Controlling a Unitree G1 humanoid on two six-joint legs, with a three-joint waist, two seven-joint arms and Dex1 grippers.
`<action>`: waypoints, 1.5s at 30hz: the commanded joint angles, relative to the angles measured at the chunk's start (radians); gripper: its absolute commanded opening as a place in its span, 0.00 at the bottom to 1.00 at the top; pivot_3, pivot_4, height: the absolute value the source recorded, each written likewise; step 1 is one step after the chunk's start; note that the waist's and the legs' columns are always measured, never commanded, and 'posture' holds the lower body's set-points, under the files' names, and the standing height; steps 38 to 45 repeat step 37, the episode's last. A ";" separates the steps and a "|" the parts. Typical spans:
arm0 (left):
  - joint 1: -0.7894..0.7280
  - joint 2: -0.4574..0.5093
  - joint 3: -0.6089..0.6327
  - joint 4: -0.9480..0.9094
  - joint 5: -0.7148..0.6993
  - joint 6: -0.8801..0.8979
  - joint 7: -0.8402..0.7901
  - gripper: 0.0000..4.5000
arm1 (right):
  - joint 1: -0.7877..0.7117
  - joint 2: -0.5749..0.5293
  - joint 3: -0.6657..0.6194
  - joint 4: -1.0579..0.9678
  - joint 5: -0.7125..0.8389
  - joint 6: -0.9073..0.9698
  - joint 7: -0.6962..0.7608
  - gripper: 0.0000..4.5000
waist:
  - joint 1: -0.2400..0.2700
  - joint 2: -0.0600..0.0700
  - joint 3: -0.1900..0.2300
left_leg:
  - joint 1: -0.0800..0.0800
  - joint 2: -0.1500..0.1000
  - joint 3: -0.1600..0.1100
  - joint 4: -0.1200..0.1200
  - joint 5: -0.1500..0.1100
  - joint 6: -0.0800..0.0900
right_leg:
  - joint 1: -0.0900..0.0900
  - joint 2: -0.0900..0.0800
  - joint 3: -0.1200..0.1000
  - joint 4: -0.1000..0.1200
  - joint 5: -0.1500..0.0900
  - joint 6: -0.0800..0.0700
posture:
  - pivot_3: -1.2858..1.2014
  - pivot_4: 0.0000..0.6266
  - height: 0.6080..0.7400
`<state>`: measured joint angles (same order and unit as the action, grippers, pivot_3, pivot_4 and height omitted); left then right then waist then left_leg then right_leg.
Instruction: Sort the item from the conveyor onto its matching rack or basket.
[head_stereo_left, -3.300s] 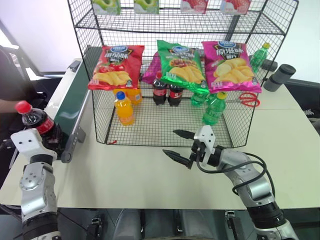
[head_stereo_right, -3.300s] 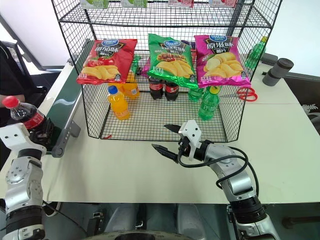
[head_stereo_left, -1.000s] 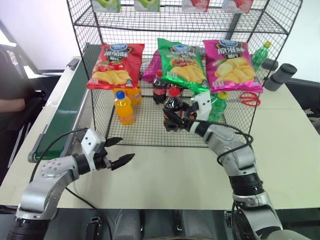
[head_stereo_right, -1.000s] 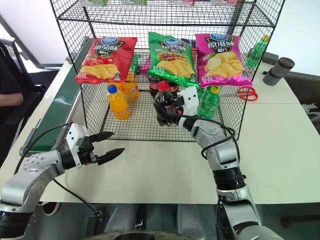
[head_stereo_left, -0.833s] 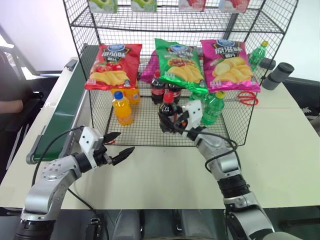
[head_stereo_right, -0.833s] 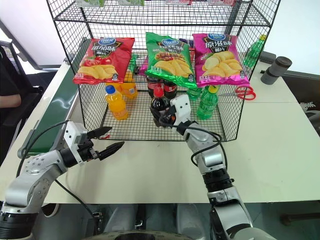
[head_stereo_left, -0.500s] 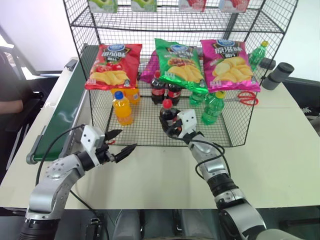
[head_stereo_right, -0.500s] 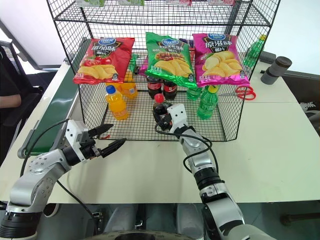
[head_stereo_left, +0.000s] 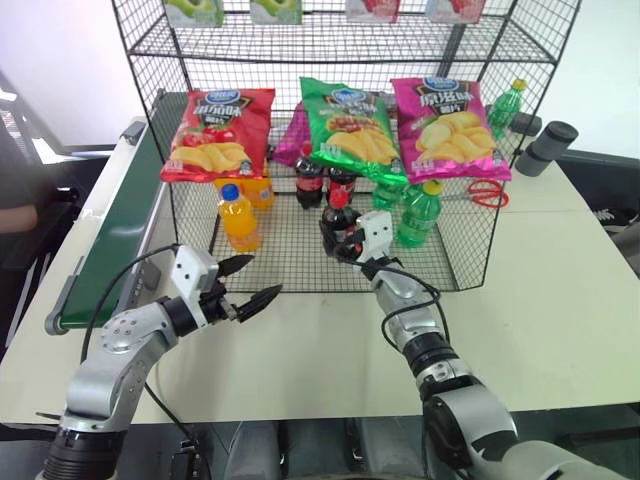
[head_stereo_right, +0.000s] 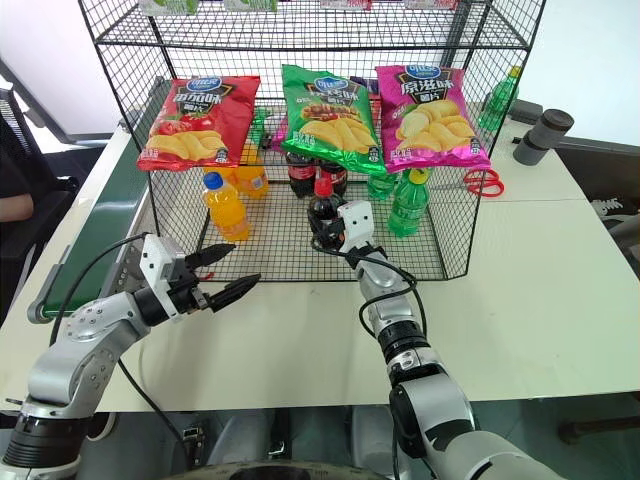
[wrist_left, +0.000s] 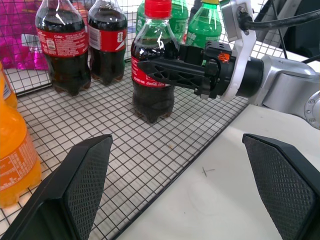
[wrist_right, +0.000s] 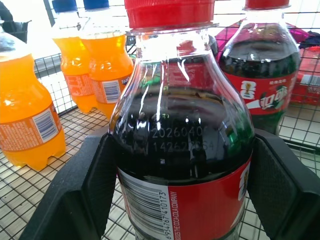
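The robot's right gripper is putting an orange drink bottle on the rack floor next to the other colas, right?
Not quite: the right gripper holds a cola bottle with a red cap, not an orange one. The left wrist view shows it standing on the rack floor near the other colas.

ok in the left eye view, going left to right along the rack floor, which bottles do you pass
orange drink bottle → cola bottle held by the right gripper → green bottle. The pair of cola bottles behind overlaps the held one, so I leave it out of the order.

Our dark-brown cola bottle (wrist_left: 152, 60) with red cap and label, black wire-grid rack (head_stereo_left: 300, 262), dark-green conveyor (head_stereo_left: 112, 225).
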<state>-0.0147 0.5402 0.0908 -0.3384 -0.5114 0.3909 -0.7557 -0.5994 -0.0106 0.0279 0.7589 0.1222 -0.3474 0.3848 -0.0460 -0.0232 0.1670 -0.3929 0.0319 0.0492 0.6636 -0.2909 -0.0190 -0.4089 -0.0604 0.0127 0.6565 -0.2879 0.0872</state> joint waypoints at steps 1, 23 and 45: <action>-0.014 -0.003 -0.003 -0.049 -0.013 0.002 0.002 1.00 | -0.025 0.009 -0.011 -0.031 0.012 -0.022 0.019 0.99 | -0.001 0.000 0.000 | 0.000 0.000 0.000 0.000 0.000 0.000 | 0.000 0.000 0.000 0.000 0.000 0.000 | 0.52 0.24 1.00; -0.010 0.017 0.048 -0.021 0.000 -0.013 -0.002 1.00 | 0.492 -0.506 -0.124 -0.954 0.268 0.575 0.361 0.99 | 0.007 0.001 0.001 | 0.001 0.000 -0.001 0.000 0.000 0.000 | 0.002 -0.001 0.000 -0.001 0.000 0.000 | 0.52 0.24 1.00; 0.033 0.116 0.142 0.014 -0.021 0.014 -0.057 1.00 | 0.644 -0.712 -0.373 -0.995 0.382 0.670 0.461 0.99 | 0.014 0.002 0.001 | 0.002 -0.001 0.000 0.000 0.000 0.000 | 0.003 0.000 0.000 -0.002 0.000 0.000 | 0.52 0.24 1.00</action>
